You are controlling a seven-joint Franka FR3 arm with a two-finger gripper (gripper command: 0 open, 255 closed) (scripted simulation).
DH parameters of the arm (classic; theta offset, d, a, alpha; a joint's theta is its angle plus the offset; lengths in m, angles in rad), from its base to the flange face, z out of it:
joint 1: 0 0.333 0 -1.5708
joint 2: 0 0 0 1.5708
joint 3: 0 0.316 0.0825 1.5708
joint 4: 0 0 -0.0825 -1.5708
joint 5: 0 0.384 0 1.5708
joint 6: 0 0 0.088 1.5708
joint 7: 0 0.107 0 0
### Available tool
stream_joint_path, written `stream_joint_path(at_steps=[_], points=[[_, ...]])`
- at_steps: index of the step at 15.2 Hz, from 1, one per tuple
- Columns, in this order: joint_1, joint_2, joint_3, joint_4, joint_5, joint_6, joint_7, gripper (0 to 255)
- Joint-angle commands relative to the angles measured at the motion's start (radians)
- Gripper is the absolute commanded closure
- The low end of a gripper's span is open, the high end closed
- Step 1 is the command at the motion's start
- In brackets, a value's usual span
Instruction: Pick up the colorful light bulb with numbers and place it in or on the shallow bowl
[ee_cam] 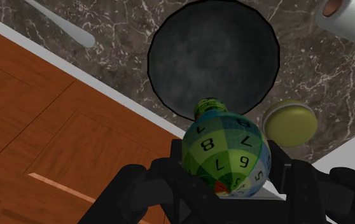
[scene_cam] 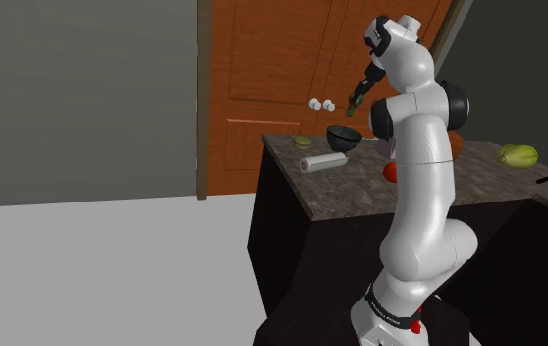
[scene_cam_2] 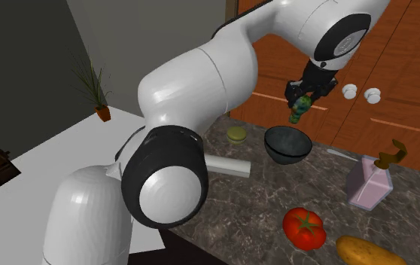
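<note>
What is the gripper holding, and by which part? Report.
The gripper holds the numbered light bulb by its round globe, clasped from both sides.

The countertop (ee_cam: 310, 70) is rendered as dark stone with white veining, pretty marble-ish. The bowl (ee_cam: 213, 54) is done in a matt, slightly mottled charcoal finish. A smooth, glossy skin is given to the light bulb (ee_cam: 224, 149), and the door (ee_cam: 55, 140) is drawn as warm reddish wood.
</note>
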Motion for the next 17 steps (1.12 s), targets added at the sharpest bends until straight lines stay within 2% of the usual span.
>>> stream_joint_path(at_steps=[1, 11, 17], points=[[0.031, -0.015, -0.009, -0.063, -0.011, 0.040, -0.017, 255], [0.131, -0.055, -0.028, -0.281, -0.034, 0.194, -0.071, 255], [0.136, -0.056, -0.029, -0.293, -0.034, 0.204, -0.075, 255]])
